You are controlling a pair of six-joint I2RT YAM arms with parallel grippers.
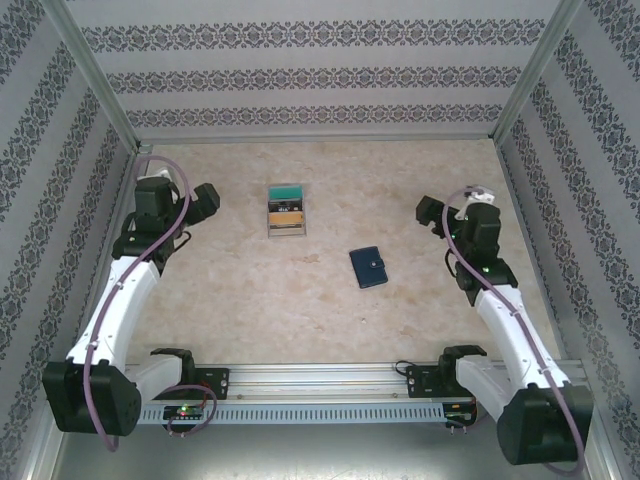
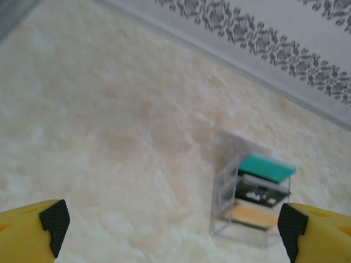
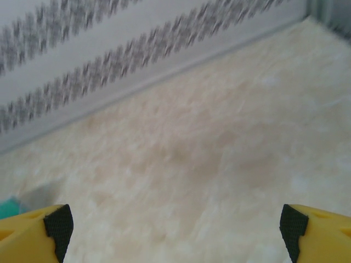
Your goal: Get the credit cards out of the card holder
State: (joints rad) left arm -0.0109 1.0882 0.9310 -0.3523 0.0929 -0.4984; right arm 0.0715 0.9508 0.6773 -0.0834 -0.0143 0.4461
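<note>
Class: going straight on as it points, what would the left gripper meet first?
Probably the bare tabletop; the open left gripper tilts down at it. The clear box sits right of that line; depth is unclear.

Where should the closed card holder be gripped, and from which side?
Pinch the card holder across its long edges, coming straight down from above. It lies flat and closed on the table, so only its top is exposed. The open right tool is the nearer one.
</note>
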